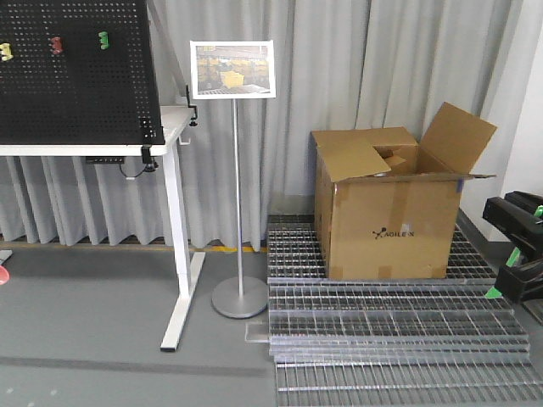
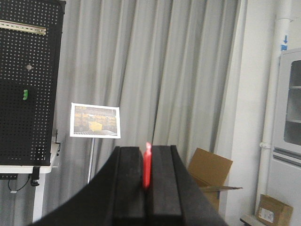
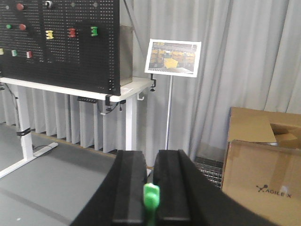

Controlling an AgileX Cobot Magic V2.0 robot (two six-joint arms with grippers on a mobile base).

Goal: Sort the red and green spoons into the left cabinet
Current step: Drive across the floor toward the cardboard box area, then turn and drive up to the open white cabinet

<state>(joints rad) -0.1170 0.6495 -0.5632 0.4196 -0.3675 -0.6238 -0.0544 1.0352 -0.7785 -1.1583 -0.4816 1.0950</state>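
My left gripper (image 2: 146, 150) is shut on the red spoon (image 2: 147, 167). The spoon stands upright between the black pads, its tip poking just above them. My right gripper (image 3: 150, 155) is shut on the green spoon (image 3: 151, 196), which sits low between the pads, with a small gap between them nearer the tips. In the front view, the right gripper (image 1: 516, 222) shows at the right edge with the green spoon (image 1: 512, 257) hanging down from it. A small red bit (image 1: 2, 273) shows at the left edge. The left cabinet is out of view.
A black pegboard (image 1: 76, 72) stands on a white table (image 1: 174, 127) at the left. A sign stand (image 1: 237, 195) is in the middle. An open cardboard box (image 1: 386, 208) sits on metal grates (image 1: 390, 331). A white glass-fronted cupboard (image 2: 289, 117) is at the right of the left wrist view.
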